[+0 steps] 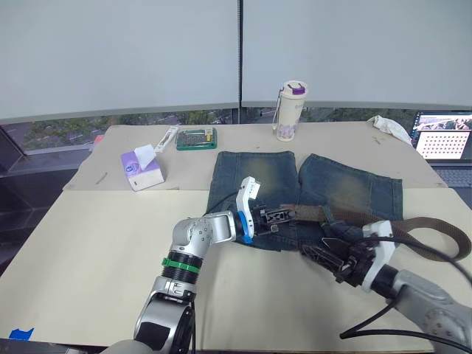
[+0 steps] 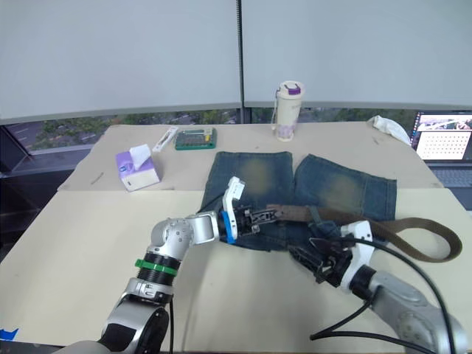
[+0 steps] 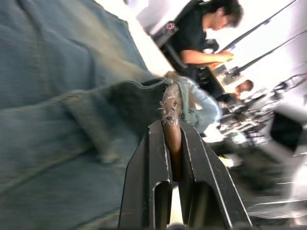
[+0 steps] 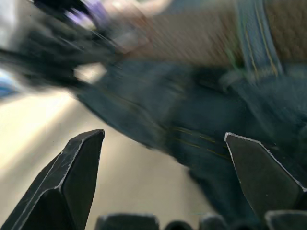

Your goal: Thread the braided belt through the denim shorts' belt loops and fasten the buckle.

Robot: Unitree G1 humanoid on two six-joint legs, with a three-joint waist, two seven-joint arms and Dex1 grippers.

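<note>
Braided dark brown belt (image 1: 354, 217) lies along the waistband of the faded blue denim shorts (image 1: 339, 184); left gripper (image 3: 171, 143) pinches its frayed end; right gripper (image 4: 163, 158) gapes beside the waistband.

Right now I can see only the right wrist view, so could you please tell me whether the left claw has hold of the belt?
Observer: Yes, the left claw is shut on one end of the belt, over the waistband of the shorts.
Operator: Thank you. Where does the rest of the belt go?
Observer: It runs along the waistband toward the robot's right, then curls in a loop on the table past the shorts.
Operator: And where does my right claw sit?
Observer: The right claw is open, by the near edge of the shorts, on the robot's side of the belt.
</note>
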